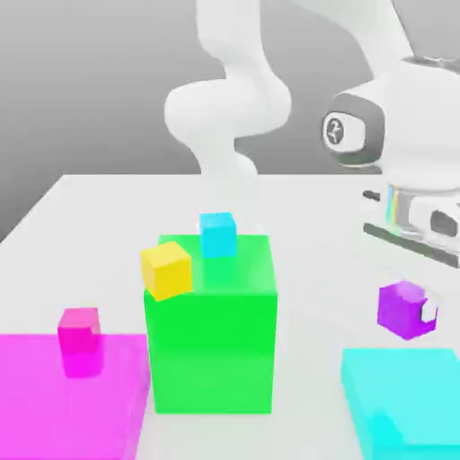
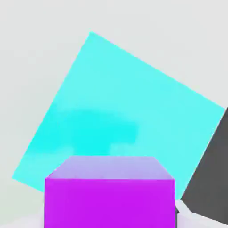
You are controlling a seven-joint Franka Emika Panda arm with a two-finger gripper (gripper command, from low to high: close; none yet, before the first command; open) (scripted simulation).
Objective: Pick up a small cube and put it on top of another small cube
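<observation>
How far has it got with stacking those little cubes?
The grab looks done: the jaws are closed on the purple cube, which is the piece in hand. Left to do: bring it over another small cube, set it on top and let go. The yellow, blue and pink ones carry nothing.

The small cube (image 1: 407,310) is plain purple, the right slab (image 1: 404,400) cyan, the large block (image 1: 213,350) green.
</observation>
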